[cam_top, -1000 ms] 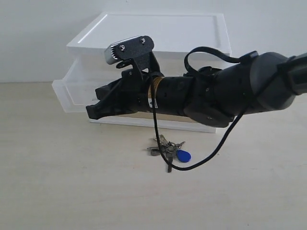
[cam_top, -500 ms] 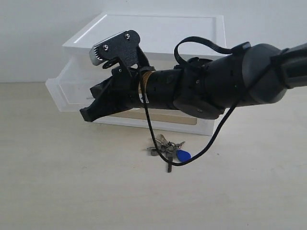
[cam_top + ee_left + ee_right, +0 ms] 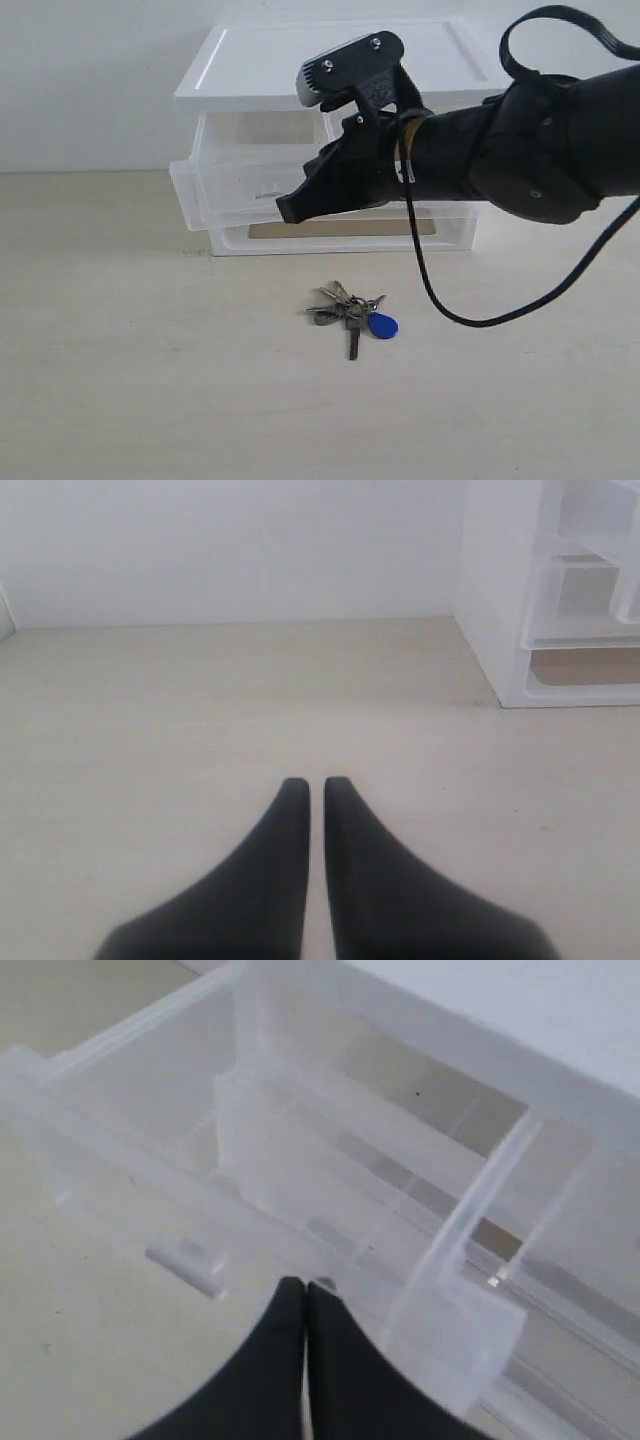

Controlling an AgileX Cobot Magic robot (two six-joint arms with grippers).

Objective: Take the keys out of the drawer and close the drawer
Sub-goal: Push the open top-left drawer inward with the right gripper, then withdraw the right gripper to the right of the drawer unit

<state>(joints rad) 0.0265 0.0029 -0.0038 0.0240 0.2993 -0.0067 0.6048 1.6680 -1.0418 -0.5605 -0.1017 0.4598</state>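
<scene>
The keys (image 3: 350, 315), grey metal with a blue fob, lie on the table in front of the organizer, apart from both grippers. The clear drawer (image 3: 230, 190) still sticks out a long way at the organizer's left. My right gripper (image 3: 284, 212) is shut and empty, its tips pressed against the drawer's clear front. In the right wrist view the shut right gripper (image 3: 305, 1284) meets the drawer wall (image 3: 120, 1190) beside a small white tab (image 3: 185, 1260). My left gripper (image 3: 308, 782) is shut and empty above bare table, and does not show in the exterior view.
The white-topped organizer (image 3: 330, 60) stands at the back of the table against a pale wall. Its lower full-width drawer (image 3: 340, 232) is pushed in. A black cable (image 3: 440, 300) hangs from my right arm above the table, right of the keys. The organizer's side (image 3: 495, 630) shows in the left wrist view.
My right arm swung rightward and turned the organizer to face straight forward, with the drawer still open. The whole organizer slid to the right with it. The keys stayed put.
</scene>
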